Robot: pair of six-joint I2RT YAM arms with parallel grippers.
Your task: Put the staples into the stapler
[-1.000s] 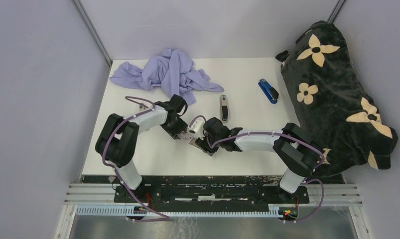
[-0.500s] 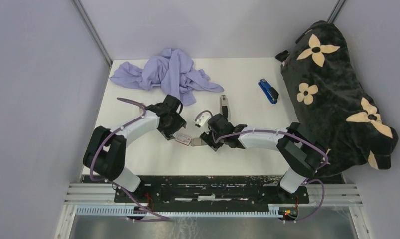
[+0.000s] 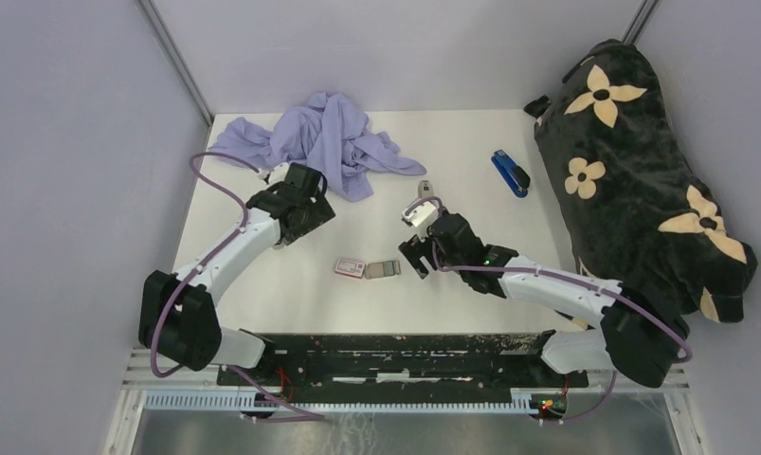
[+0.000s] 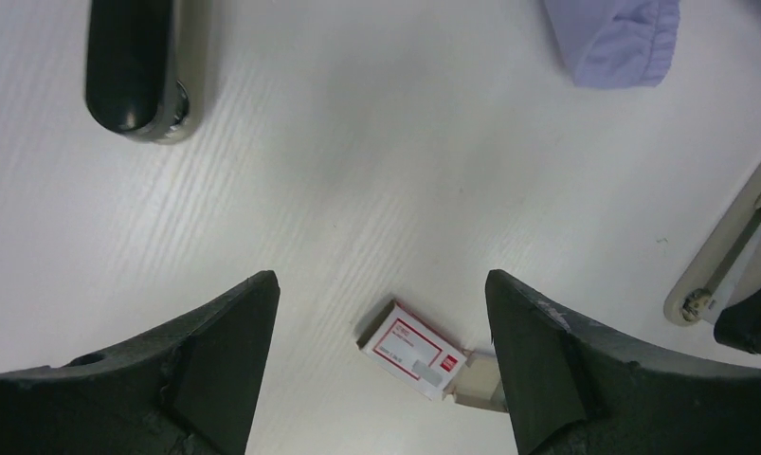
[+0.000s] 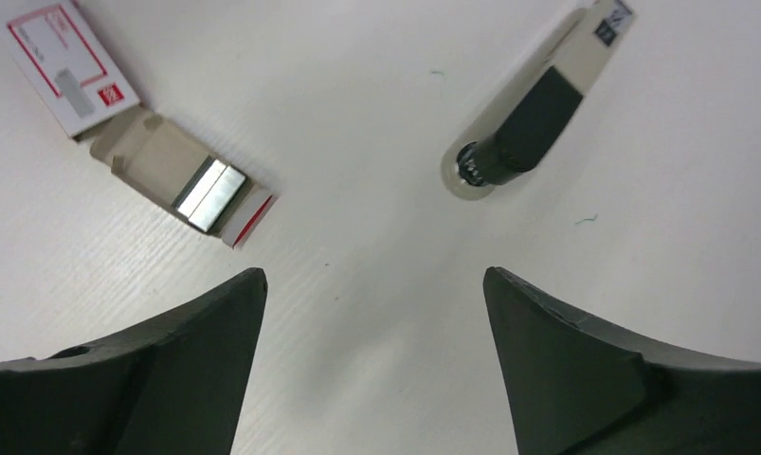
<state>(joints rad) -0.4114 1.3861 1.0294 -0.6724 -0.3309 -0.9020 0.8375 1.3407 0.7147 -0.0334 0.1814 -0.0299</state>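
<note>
Both spread wide and empty: left pincer [image 4: 381, 280], right pincer [image 5: 373, 275].
The staples [image 5: 208, 194] lie in their grey tray [image 5: 158, 152], which touches the end of the red-and-white box [image 5: 68, 68] on the desk [image 3: 471, 142] between the two arms. A beige-and-black stapler [image 5: 533, 109] lies near, apart from them.

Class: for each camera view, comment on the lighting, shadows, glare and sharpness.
Top external: even, diffuse light on the white table, only faint shadows under the arms. Left wrist: the left gripper's fingers read near-black against the bright table; the staple box is sharp. Right wrist: the staples glint brightly; shadows are soft.
</note>
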